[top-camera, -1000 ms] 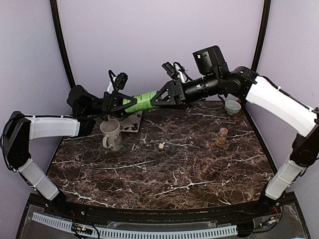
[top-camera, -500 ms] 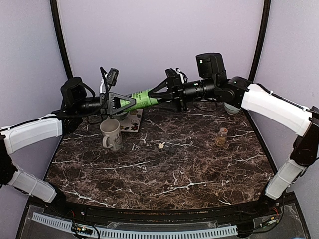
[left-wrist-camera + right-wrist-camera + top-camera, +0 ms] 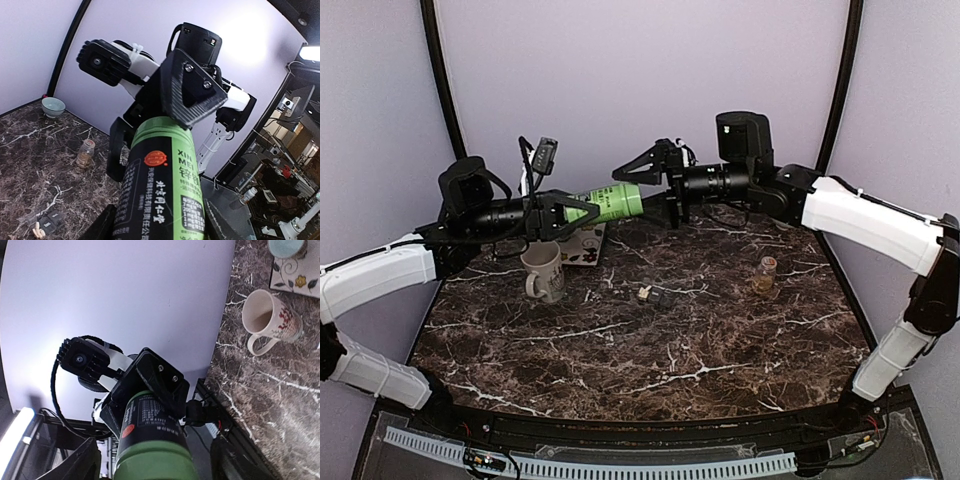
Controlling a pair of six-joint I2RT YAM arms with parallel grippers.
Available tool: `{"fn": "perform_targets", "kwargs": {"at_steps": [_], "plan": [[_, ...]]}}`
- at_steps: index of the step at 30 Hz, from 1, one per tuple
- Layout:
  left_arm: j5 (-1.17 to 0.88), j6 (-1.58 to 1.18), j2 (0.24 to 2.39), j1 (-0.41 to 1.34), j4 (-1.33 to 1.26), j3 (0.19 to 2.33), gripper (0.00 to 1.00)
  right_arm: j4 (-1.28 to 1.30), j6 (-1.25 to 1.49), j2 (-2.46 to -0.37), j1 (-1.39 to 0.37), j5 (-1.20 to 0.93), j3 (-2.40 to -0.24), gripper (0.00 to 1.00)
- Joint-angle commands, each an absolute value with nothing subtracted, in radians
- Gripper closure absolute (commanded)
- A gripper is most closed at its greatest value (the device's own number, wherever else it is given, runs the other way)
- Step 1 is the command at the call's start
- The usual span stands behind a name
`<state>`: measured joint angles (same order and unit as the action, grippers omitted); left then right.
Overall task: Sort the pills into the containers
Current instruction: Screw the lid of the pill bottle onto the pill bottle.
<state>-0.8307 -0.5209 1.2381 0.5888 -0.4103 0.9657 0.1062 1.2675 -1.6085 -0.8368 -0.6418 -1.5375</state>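
Top external: bottle [image 3: 610,204] aloft (table [image 3: 670,340] rear)

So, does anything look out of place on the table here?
Yes. A few tan pills lie loose on the tabletop beside the dark container strip, outside its compartments. Also unusual: the left tool holds a green bottle sideways in mid-air.

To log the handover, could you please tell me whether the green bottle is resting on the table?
No, the left gripper holds the green bottle up in the air, clear above the table.
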Motion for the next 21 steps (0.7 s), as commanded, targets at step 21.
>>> {"fn": "perform_targets", "kwargs": {"at_steps": [21], "plan": [[-1.150,-1.297,1.485,0.541,-1.091,0.974,1.00,0.389,0.426,-1.397,-0.829,-0.485,-1.527,0.15]]}}
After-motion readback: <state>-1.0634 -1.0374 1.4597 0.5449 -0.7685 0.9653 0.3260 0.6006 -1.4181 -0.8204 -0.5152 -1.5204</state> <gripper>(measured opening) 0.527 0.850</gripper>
